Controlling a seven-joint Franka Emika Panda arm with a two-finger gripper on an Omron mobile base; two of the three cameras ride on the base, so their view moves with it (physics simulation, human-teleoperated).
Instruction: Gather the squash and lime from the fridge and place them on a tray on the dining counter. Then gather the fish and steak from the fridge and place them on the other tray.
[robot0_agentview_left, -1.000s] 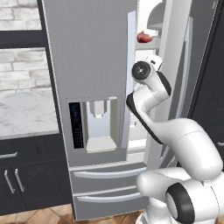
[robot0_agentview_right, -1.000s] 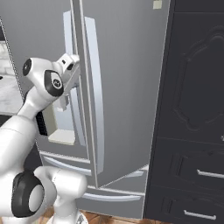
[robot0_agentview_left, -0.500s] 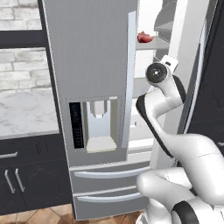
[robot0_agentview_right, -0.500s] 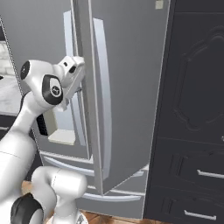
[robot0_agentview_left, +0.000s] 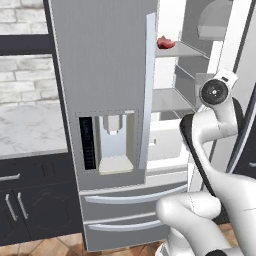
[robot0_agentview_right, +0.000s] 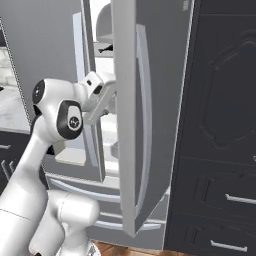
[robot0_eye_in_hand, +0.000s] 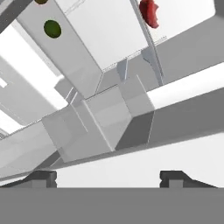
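Inside fridge (robot0_agentview_left: 110, 75): hand (robot0_eye_in_hand: 107, 177) open, empty | hand view: lime (robot0_eye_in_hand: 52, 28), steak (robot0_eye_in_hand: 150, 12)

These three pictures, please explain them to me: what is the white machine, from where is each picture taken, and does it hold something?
The white machine is a robot arm on a base that can drive, in a rendered kitchen. Two cameras sit on the base behind the arm, one to its left and one to its right; both look at the grey steel fridge, whose right door stands open. The third camera is on the hand and looks along the gripper into the fridge. There its two dark fingers stand wide apart with nothing between them, so nothing is held. On a shelf lies the red steak; the hand view also shows the small green lime.
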